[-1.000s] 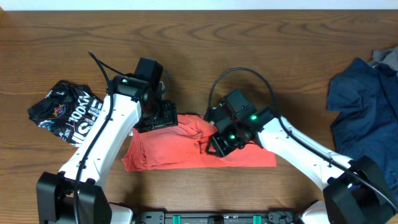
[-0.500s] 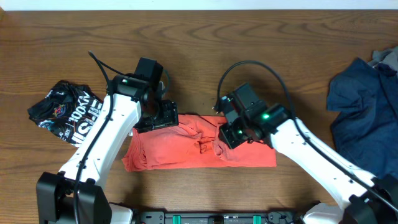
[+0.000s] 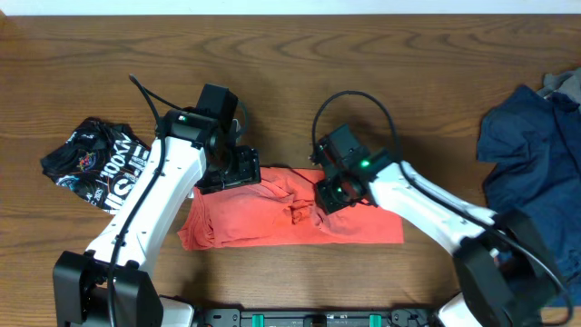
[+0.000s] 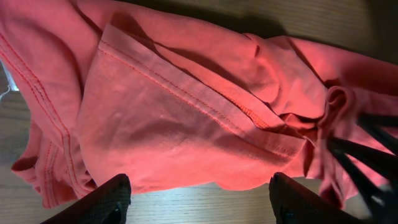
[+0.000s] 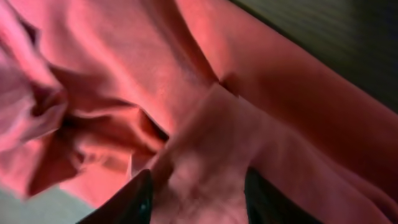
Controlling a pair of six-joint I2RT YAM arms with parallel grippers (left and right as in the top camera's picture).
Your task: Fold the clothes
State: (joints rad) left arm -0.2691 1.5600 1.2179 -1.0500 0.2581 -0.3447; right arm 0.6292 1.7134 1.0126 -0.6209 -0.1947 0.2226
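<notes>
The coral-red T-shirt [image 3: 263,222] lies crumpled in a wide strip at the front middle of the table; no lettering shows. My left gripper [image 3: 238,174] is open at the shirt's upper left edge. In the left wrist view its fingers [image 4: 196,199] stand wide apart over bare wood, just short of a hemmed fold of the shirt [image 4: 174,112]. My right gripper [image 3: 331,195] is on the shirt's middle. In the right wrist view its fingers [image 5: 196,199] are part open around a raised fold of the shirt [image 5: 124,74].
A black garment with white lettering [image 3: 95,163] lies bunched at the left. A navy garment [image 3: 531,154] lies spread at the right edge, with a bit of grey cloth [image 3: 567,86] behind it. The table is brown wood [image 3: 363,73].
My right gripper has moved up and to the right across the shirt, leaving new wrinkles in its middle, and is still moving. My left arm has not moved.
</notes>
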